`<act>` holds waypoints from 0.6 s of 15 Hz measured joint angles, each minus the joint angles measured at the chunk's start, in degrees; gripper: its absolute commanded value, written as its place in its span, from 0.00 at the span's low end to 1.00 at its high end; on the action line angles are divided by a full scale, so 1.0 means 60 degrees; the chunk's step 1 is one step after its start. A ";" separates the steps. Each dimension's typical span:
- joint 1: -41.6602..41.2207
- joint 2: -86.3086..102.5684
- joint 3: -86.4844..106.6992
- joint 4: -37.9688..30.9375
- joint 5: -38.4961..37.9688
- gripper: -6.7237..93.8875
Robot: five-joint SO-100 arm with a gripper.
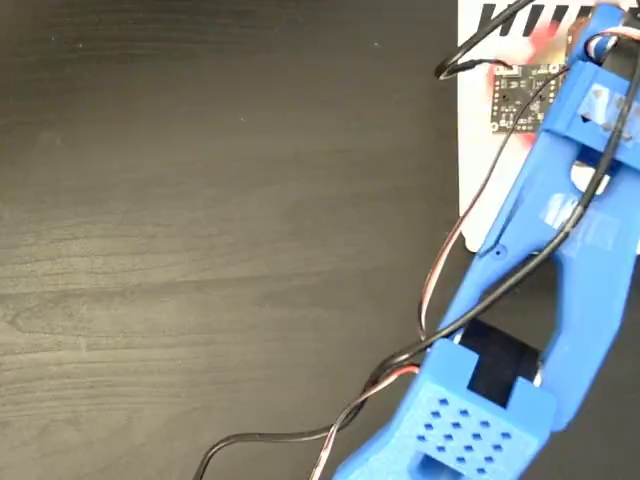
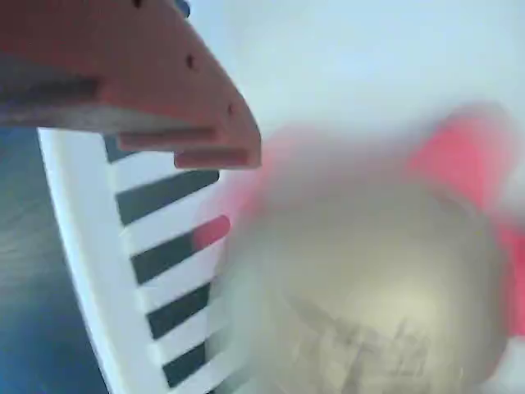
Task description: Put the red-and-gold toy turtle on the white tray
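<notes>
Wrist view: blurred turtle point(image 2: 369, 287) is seen over the tray point(image 2: 90, 246); pincer point(image 2: 197, 123) state cannot be told.

1 toy turtle point(image 2: 369, 279) (blurry), 1 white tray point(image 2: 82, 246), 1 arm point(image 1: 540, 270)

Blue printed arm point(image 1: 560, 230) with perforated housing; black and red cables; coral-pink tool point(image 2: 156, 74).

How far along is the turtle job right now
Done: the turtle is over the white tray, by its black stripes. In hand: the wrist view shows it blurred, close under the gripper, so whether it is held or released cannot be told. Left: confirm it rests on the tray, then pull the blue arm away.
</notes>
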 measured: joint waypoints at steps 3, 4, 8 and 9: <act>0.0161 0.0000 0.0000 -0.0015 0.0000 0.65; 0.0190 0.0000 0.0000 -0.0015 0.0000 0.65; 0.0117 0.0000 0.0161 -0.0059 0.0000 0.06; 0.0146 0.0015 0.0161 -0.0146 0.0044 0.06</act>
